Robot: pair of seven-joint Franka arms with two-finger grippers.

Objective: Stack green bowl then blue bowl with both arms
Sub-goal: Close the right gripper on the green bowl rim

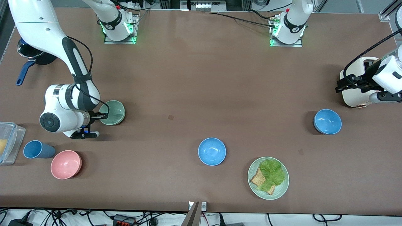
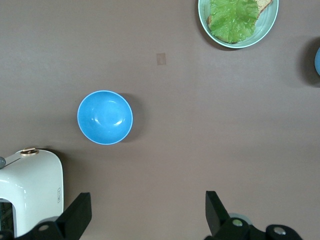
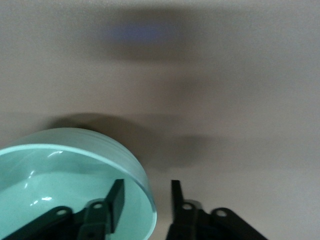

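Note:
The pale green bowl (image 1: 113,112) sits upright toward the right arm's end of the table. My right gripper (image 1: 101,115) is low at its rim, and in the right wrist view the right gripper (image 3: 146,184) straddles the green bowl's (image 3: 60,170) wall. One finger is inside and one outside, with small gaps still showing. One blue bowl (image 1: 327,121) stands toward the left arm's end, another blue bowl (image 1: 212,151) near the table's middle. My left gripper (image 1: 340,85) hangs open over the toaster, and the left gripper (image 2: 147,197) looks down past the blue bowl (image 2: 105,117).
A cream toaster (image 1: 355,97) stands beside the left arm. A green plate (image 1: 252,171) with lettuce and bread lies near the front edge. A pink bowl (image 1: 66,164), blue cup (image 1: 36,149) and plastic box (image 1: 8,142) crowd the right arm's end; a dark pot (image 1: 31,56) sits farther back.

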